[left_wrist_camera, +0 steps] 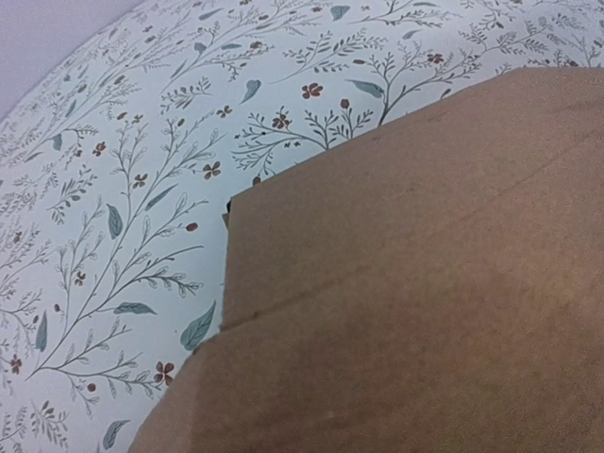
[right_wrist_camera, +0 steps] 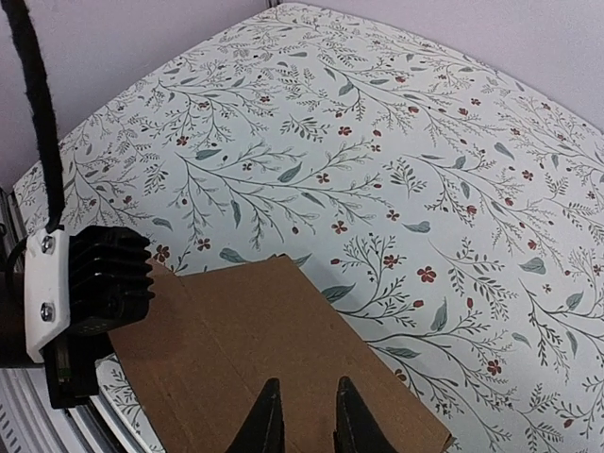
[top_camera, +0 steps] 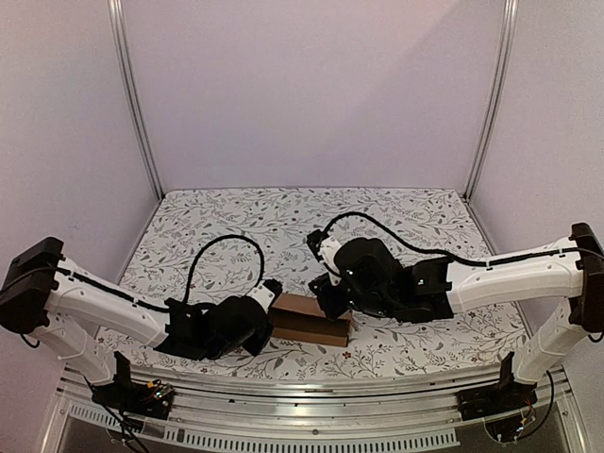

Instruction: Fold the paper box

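Here the paper box [top_camera: 311,321] lies flat-sided on the bench [top_camera: 396,217], directly between the two end effectors and close to the near edge. It is plain brown cardboard, folded into a low rectangular shape, with creases running across its top face.

The left end effector [top_camera: 268,304] sits against the box's left end, touching it. Its fingers do not show in any view, but it is closed. Whether any cardboard is pinched between them cannot be told. From the left wrist, brown cardboard fills the space just ahead of and below it, with a stepped edge and one fold line showing, and the floral cloth [left_wrist_camera: 113,189] lies beyond.

The right end effector [right_wrist_camera: 308,385] hangs over the box's opposite end, pointing down at the top face. Its two dark fingers [right_wrist_camera: 270,415] stand a little apart, with a narrow gap and bare cardboard showing through it. Nothing visible is clamped between them. Ahead of it the box's top panel runs toward the left end effector, which stands at the far-left corner of the cardboard. To its right the patterned cloth is bare.
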`<state>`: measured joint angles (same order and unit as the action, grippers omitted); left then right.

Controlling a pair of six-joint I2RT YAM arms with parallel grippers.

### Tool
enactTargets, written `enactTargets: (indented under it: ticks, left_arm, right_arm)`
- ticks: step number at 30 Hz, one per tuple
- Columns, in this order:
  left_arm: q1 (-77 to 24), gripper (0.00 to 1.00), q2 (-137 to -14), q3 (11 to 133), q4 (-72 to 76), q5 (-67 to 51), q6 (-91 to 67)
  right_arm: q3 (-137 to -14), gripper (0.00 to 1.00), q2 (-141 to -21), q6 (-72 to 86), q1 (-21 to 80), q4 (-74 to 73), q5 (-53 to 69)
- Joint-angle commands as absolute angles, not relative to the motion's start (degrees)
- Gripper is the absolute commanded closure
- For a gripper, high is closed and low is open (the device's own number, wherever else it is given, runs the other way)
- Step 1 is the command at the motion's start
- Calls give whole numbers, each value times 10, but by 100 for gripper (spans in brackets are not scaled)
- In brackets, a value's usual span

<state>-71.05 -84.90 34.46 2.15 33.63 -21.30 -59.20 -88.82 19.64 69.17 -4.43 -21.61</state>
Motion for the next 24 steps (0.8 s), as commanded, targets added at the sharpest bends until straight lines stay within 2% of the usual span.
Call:
enactTargets:
  ticks: [1,15,24]
  left_arm:
    - [-726,92,-842,348,2,330,-220]
    - [-733,64,-783,342,-39,303,-248]
    - [-736,61,-692,310,-80,237,-308]
  right_arm:
    - [-615,83,-931,213,680,-27,-194]
    - [-618,94,-1006,247,681,-16,-190]
    - [-610,97,-1056,260,700,-6,-229]
